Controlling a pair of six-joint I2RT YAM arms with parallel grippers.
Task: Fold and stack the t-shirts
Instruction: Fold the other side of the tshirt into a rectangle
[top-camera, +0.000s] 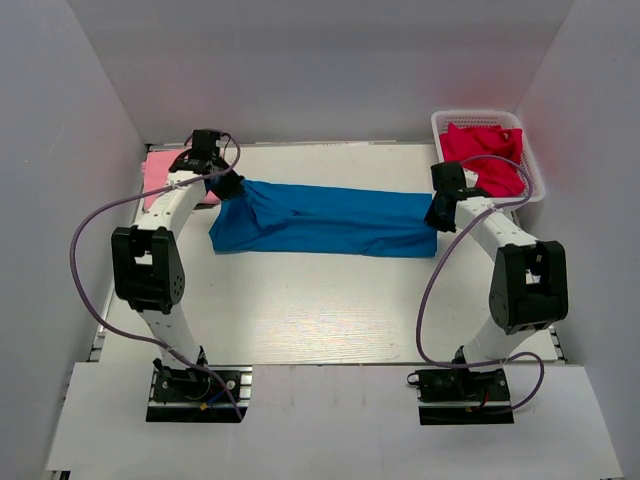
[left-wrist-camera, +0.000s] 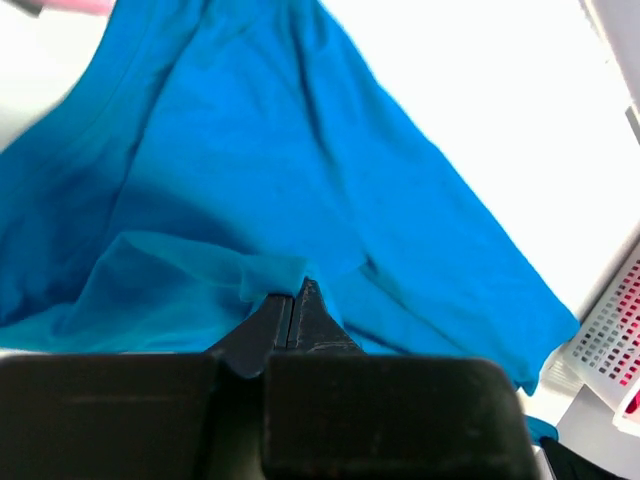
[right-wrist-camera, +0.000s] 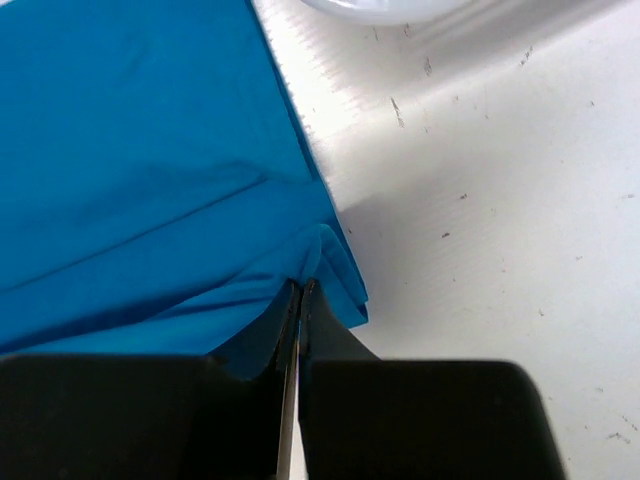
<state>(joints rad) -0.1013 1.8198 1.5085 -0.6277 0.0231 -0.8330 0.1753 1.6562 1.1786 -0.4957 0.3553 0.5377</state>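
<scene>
The left end effector (left-wrist-camera: 295, 300) and the right end effector (right-wrist-camera: 300, 295) each pinch one end of the blue t-shirt (top-camera: 330, 220), holding it stretched long across the bench (top-camera: 320, 320), probably so it folds neatly.

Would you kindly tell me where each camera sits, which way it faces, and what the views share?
Top external: above and behind the bases, looking down at the table; both arms show, holding the blue t-shirt.
Left wrist: behind the left gripper, facing along the shirt toward the basket; shut fingers show.
Right wrist: behind the right gripper, facing the shirt's end; shut fingers show.
Shared: all show the blue t-shirt.
</scene>
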